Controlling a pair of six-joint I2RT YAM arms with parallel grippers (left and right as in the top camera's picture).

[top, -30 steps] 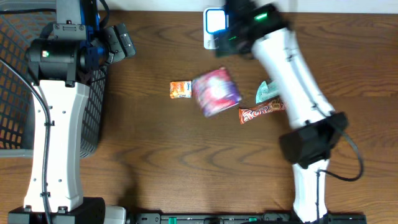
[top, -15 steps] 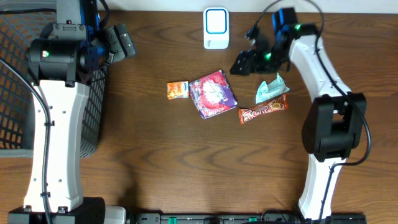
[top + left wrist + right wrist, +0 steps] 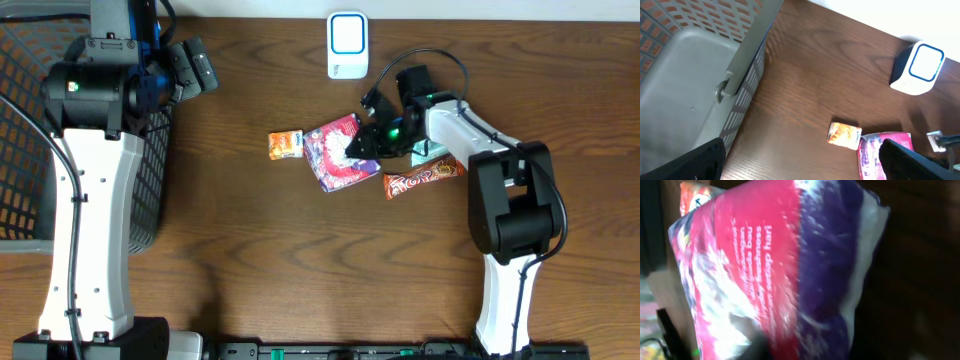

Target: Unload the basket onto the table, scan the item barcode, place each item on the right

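The right gripper sits low over the table, pressed against the right edge of the glossy pink-and-purple plastic packet. That packet fills the right wrist view, too close and blurred to tell whether the jaws are clamped on it.

The packet lies near the middle of the dark wooden table. A small orange sachet lies just beside it on its left, and a red-brown candy bar lies near its right. The white barcode scanner with a blue-ringed face stands apart at the table's far edge.

The left gripper hangs spread wide and empty next to the grey mesh basket.
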